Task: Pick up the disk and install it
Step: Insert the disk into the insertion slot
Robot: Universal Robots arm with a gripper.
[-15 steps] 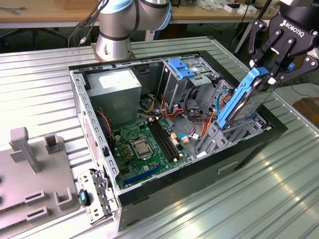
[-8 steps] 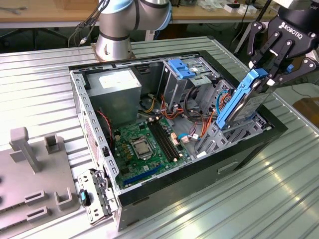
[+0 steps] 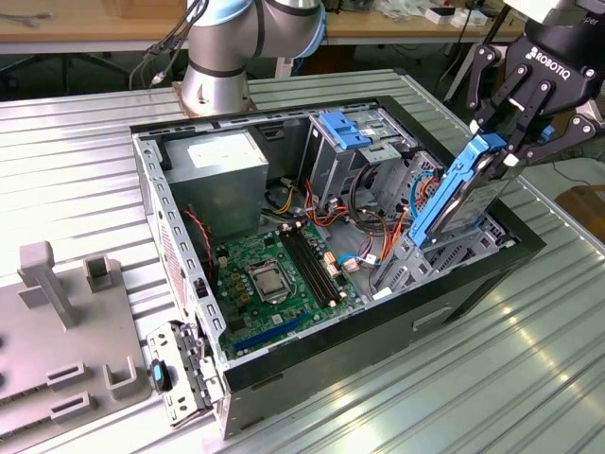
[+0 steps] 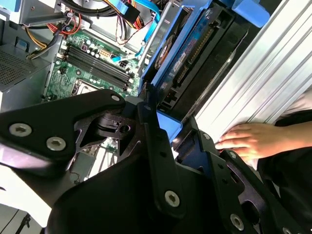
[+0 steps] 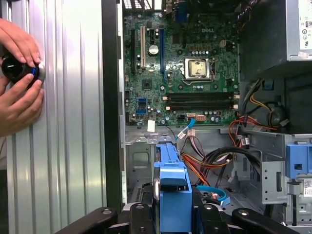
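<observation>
The disk (image 3: 463, 194), a dark drive with bright blue rails, stands tilted on edge. Its lower end sits in the bay at the open computer case's (image 3: 473, 274) side on the exterior view's right. My gripper (image 3: 501, 142) is shut on the disk's upper end, with the black fingers (image 3: 522, 104) on either side of the blue rail. In the first wrist view the disk's blue rail (image 5: 171, 185) runs out from between the fingers (image 5: 134, 214) toward the case floor. In the second wrist view the disk (image 4: 183, 46) reaches from the fingers (image 4: 151, 131) into the case.
Inside the case lie the motherboard (image 3: 274, 270), the grey power-supply box (image 3: 222, 175), a metal drive cage with a blue clip (image 3: 345, 132) and loose cables (image 3: 378, 236). A person's hands (image 5: 17, 73) rest on the ribbed table beside the case. A grey fixture (image 3: 57, 322) stands at the exterior view's left.
</observation>
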